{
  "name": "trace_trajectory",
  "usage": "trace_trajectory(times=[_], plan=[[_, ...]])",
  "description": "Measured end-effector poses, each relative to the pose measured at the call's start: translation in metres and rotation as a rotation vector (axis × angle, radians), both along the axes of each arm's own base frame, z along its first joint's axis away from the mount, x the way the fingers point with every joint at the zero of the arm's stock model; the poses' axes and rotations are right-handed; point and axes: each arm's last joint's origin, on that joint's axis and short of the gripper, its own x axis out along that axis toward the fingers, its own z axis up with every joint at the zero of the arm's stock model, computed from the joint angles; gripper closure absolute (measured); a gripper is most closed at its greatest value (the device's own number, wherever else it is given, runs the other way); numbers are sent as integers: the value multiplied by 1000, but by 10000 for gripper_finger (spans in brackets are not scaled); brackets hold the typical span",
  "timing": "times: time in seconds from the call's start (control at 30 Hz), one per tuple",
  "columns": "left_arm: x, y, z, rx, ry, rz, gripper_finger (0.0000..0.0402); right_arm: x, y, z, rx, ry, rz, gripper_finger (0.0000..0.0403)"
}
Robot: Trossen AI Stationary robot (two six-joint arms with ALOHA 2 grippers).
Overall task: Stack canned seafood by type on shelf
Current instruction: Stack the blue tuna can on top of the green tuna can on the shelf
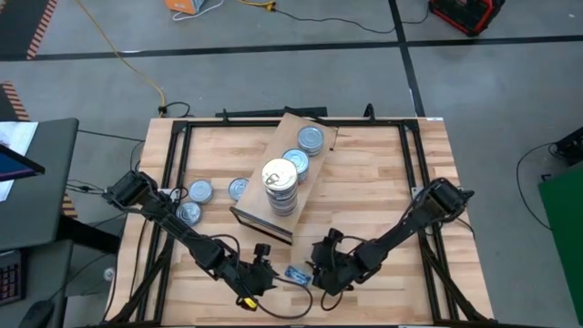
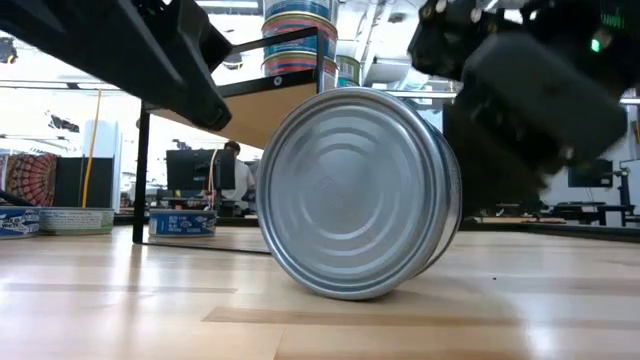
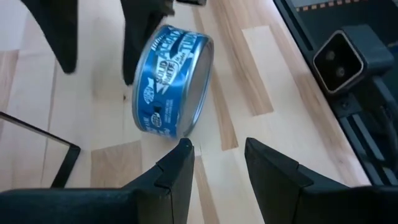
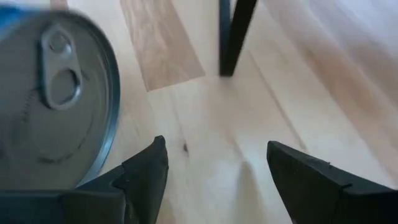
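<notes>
Left end effector (image 1: 258, 278) part-spread, right end effector (image 1: 321, 273) spread wide, both empty beside on-edge tuna can (image 1: 297, 274) on tabletop (image 1: 364, 182); rigid, slick, roll-prone, best pinched across flat faces.

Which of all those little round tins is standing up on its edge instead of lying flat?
The blue-labelled round tin at the table's front edge, between the left gripper and right gripper. It stands on its rim; the others lie flat or stacked.
</notes>
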Motion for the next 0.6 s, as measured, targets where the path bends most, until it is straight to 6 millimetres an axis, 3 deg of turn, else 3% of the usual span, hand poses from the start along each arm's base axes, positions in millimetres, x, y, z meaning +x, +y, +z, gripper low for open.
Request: trace_trajectory(times=[0.17,0.37,0.47,0.6], plan=[[1,0,1,-13,-4,7,260,-14,3,31,-23,-35,14,101],[1,1,1,-50,-5,63,260,-29,33,60,-100,-199,138,101],[1,1,1,-42,-11,76,260,-29,50,60,-103,-277,196,101],[1,2,1,-39,-20,99,259,-23,60,44,-130,-298,234,101]])
